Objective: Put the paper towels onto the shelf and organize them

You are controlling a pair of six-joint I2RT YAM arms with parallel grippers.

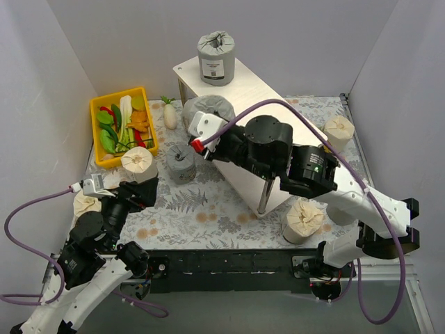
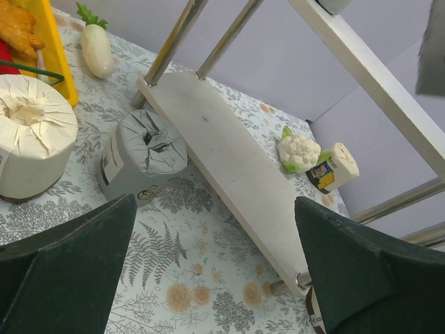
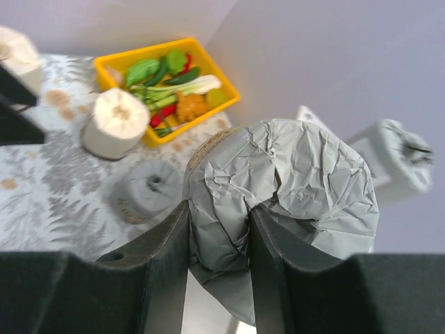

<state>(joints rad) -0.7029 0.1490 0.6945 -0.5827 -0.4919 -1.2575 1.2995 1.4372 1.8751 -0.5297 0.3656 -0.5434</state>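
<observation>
My right gripper (image 3: 219, 209) is shut on the crumpled wrapper of a grey paper towel roll (image 3: 299, 174). It holds that roll (image 1: 212, 106) in the air at the left edge of the shelf (image 1: 247, 87). A second grey roll (image 1: 215, 59) stands on the far end of the top board. On the table, a third grey roll (image 1: 181, 163) and a cream roll (image 1: 138, 165) sit left of the shelf. Other cream rolls (image 1: 304, 219) (image 1: 338, 132) stand to its right. My left gripper (image 2: 215, 202) hangs open and empty above the table, near the lower board (image 2: 222, 153).
A yellow bin (image 1: 118, 125) of vegetables stands at the back left, with a white radish (image 1: 170, 115) beside it. A cauliflower (image 2: 297, 149) and a cream roll (image 2: 334, 167) lie beyond the lower board. Another cream roll (image 1: 87, 203) shows partly behind my left arm.
</observation>
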